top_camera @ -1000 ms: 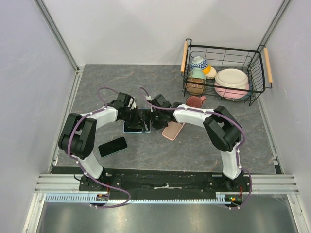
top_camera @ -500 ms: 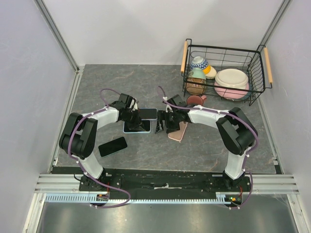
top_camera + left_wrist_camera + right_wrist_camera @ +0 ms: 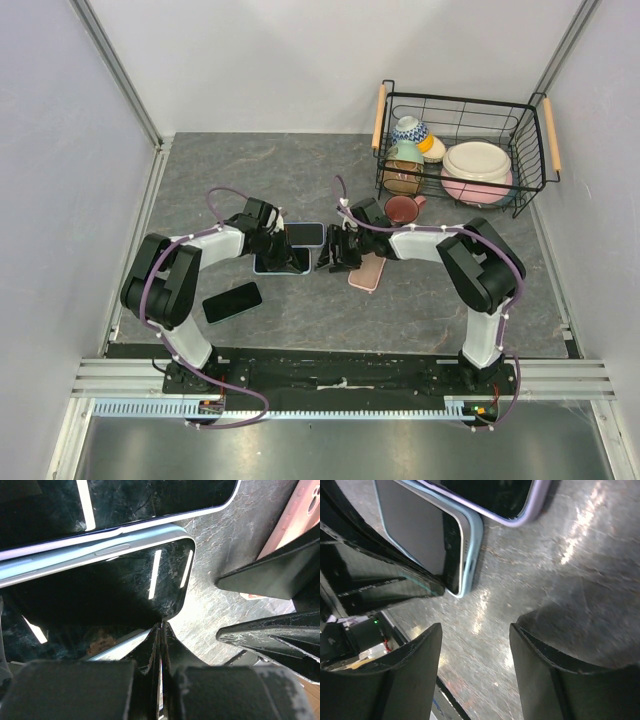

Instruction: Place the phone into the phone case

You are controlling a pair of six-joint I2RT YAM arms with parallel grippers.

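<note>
Right tool (image 3: 335, 252) withdrawn; phone (image 3: 417, 530) just left, seemingly cased

Lab test cell: white enclosure panels (image 3: 260, 60), aluminium rail (image 3: 340, 378).

phone (image 3: 415, 525) in pale blue case (image 3: 476, 530) on grey table (image 3: 560, 580), lavender-edged phone (image 3: 485, 492) just beside it, right hand (image 3: 477, 625) spread wide

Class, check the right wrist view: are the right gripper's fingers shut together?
No, the right gripper stands open, with bare table showing across the wide gap.
</note>
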